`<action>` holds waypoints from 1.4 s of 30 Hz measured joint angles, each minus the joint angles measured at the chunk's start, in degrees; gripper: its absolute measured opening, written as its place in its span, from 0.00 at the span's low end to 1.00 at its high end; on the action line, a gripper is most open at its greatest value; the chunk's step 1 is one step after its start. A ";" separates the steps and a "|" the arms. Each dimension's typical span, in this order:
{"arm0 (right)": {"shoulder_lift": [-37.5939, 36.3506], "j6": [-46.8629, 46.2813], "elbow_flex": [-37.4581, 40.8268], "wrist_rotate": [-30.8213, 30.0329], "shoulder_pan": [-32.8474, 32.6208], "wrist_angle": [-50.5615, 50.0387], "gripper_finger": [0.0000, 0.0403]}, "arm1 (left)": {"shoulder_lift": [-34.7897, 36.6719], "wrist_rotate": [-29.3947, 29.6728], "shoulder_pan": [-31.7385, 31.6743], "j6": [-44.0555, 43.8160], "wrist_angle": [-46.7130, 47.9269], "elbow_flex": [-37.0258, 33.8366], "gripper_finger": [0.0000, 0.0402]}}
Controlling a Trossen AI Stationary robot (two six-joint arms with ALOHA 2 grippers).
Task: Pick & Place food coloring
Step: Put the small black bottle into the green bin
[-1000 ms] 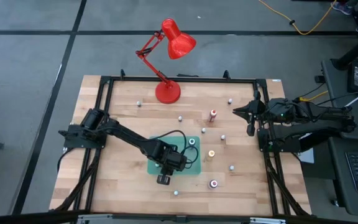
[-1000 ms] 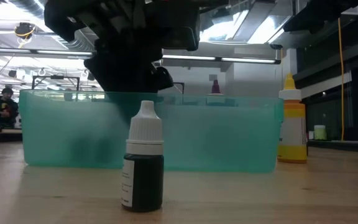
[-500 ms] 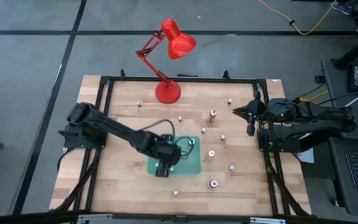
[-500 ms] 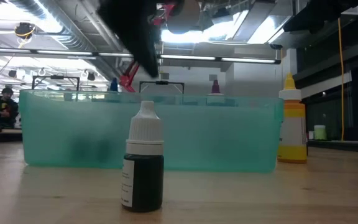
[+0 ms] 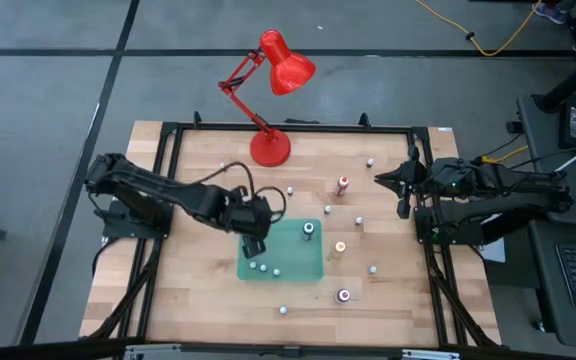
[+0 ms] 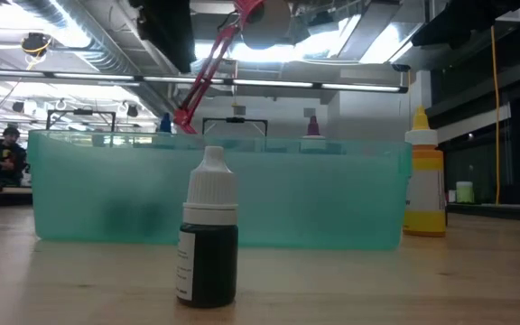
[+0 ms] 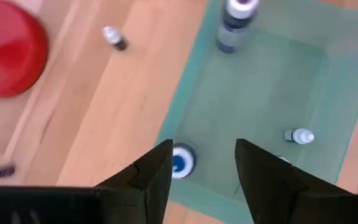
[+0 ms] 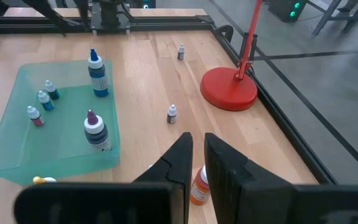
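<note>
Food coloring bottles stand in the green tray; others dot the desk. Left pincer, fingers apart and empty, hovers at the tray's edge. Right pincer waits closed. Descending carelessly could topple the small bottle beneath.

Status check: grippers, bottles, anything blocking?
Left gripper open, empty, at tray edge. Right gripper shut, parked. Small bottles in tray. Nothing blocking.

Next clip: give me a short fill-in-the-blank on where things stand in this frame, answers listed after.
1. The left gripper hangs over the ____ edge of the teal tray.
2. Its fingers stand ____, holding nothing.
3. The lamp on the table is ____ in colour.
4. The right gripper is ____, waiting by the table's right side.

Missing words: left; open; red; shut
</note>
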State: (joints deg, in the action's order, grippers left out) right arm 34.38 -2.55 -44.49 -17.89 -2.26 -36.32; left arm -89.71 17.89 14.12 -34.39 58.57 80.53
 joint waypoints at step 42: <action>0.00 0.02 -0.02 0.02 0.00 0.00 0.11 | 18.21 -11.88 -48.81 29.33 -10.87 -26.44 0.42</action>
State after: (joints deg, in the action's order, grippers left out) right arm 34.39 -2.53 -44.51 -17.87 -2.26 -36.32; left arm -71.50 6.01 -34.69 -5.06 47.70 54.09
